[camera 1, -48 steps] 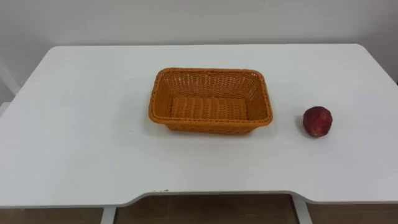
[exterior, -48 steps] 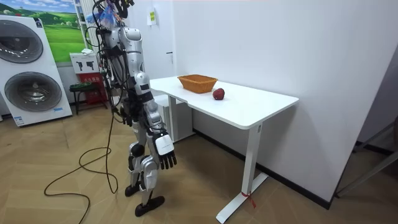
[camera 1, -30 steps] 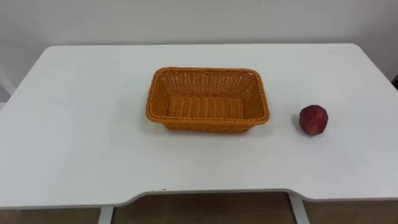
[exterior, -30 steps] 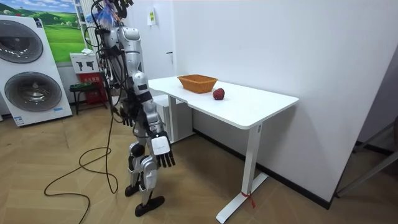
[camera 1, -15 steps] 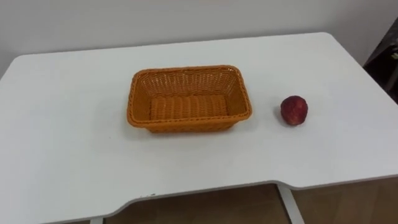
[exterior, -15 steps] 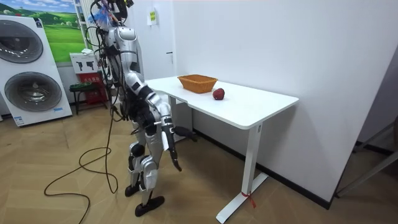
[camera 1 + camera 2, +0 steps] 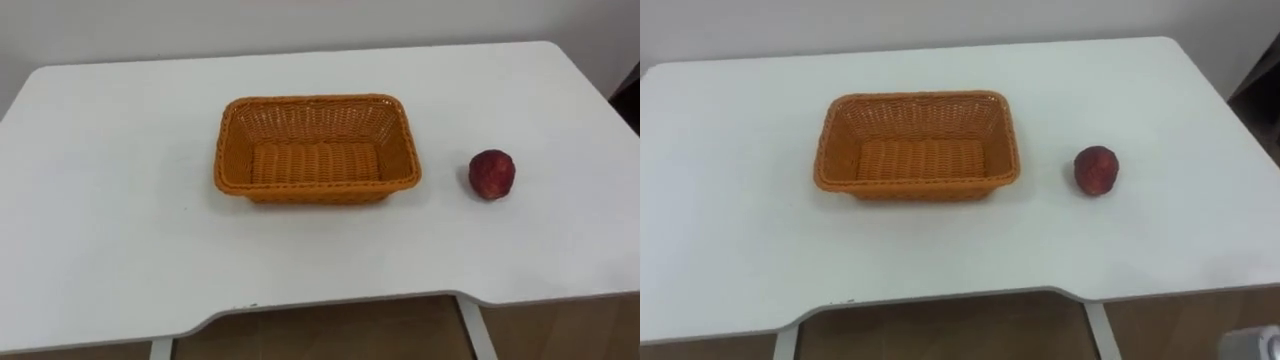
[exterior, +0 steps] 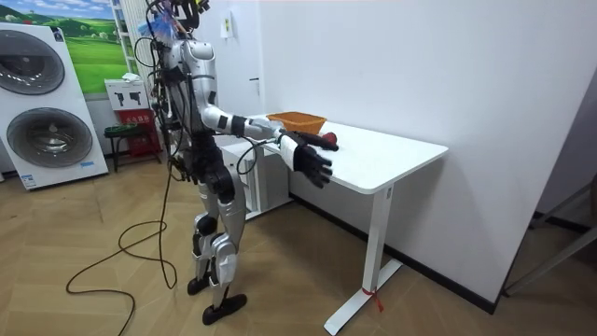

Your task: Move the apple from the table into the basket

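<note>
Table (image 7: 120,250): robot at near edge. Basket (image 7: 316,102) centre, empty, likely drop target. 1 apple (image 7: 492,174) on tabletop right of basket, apart, untouched. Right hand (image 8: 312,164) held forward, fingers spread, empty; probably staging same-side reach.

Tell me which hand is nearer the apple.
Right. The right hand is raised, open, at the table edge near the apple; the left hand hangs by the hip.

Right hand (image 8: 313,165) outstretched beside table (image 8: 384,159)

On the table (image 7: 120,250), the apple (image 7: 492,174) lies apart, right of the basket (image 7: 315,190).
</note>
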